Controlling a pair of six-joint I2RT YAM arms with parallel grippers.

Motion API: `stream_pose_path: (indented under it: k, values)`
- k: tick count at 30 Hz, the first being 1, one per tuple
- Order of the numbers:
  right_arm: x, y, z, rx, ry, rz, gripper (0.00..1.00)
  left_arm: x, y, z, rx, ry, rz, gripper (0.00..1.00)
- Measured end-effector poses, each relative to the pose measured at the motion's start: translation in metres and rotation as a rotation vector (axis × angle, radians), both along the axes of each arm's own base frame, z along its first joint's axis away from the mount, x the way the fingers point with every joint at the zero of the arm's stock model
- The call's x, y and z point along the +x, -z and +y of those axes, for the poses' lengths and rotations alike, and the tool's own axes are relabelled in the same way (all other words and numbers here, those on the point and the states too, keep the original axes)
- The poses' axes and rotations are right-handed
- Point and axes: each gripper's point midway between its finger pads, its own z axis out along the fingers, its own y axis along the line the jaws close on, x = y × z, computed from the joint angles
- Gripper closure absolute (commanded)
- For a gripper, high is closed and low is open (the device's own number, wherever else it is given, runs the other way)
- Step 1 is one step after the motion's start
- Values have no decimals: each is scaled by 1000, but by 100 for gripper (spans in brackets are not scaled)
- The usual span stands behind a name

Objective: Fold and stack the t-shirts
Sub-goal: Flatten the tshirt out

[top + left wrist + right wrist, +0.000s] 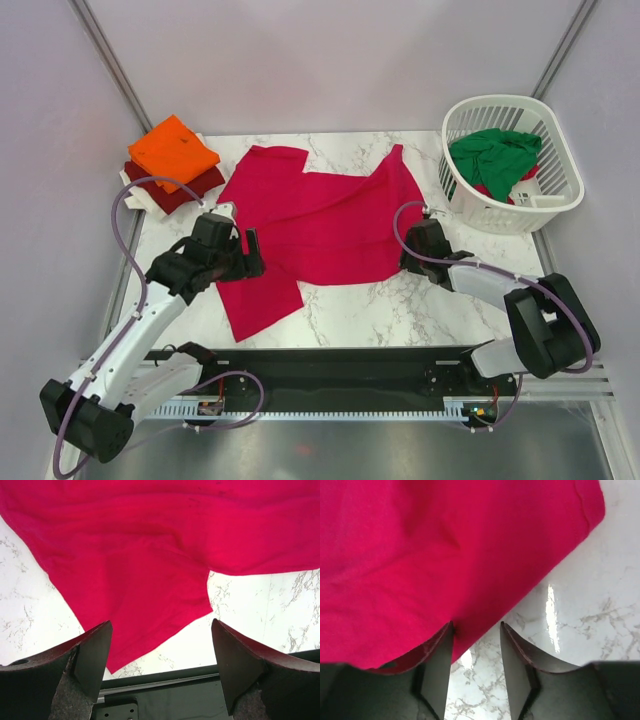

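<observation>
Between the half-open jaws of the right gripper (pixel 476 624) lies the red tee (pixel 330 225) edge, unpinched, the left gripper (pixel 161 621) wide and empty above a corner; such limp cloth likely wants edge grips.

At ten o'clock, the white t-shirt (pixel 137 192) shows only a sliver beneath the dark red t-shirt (pixel 192 188) and orange t-shirt (pixel 172 150). In both wrist views the crimson t-shirt (pixel 150 555) runs off the top edge. Its hem covers one finger of the right gripper (pixel 476 627); the cloth is not pinched.
</observation>
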Motion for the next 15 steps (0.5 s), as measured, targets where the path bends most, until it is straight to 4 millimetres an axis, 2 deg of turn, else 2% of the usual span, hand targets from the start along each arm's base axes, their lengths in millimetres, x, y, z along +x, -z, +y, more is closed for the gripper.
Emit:
stream_pose_path:
  k: [2, 3, 5, 12, 15]
  values:
    - [3, 0, 2, 3, -11, -11, 69, 0, -1, 1, 0, -2, -6, 12]
    - [5, 1, 3, 5, -16, -15, 84, 0, -1, 1, 1, -4, -8, 12]
    - [7, 2, 5, 10, -23, -19, 100, 1, -1, 2, 4, -6, -9, 12]
    - [1, -1, 6, 4, -51, -1, 100, 0, -7, 4, 3, -15, -36, 12]
    - [-5, -22, 5, 7, -64, 1, 100, 0, -10, 6, 3, -21, -52, 12]
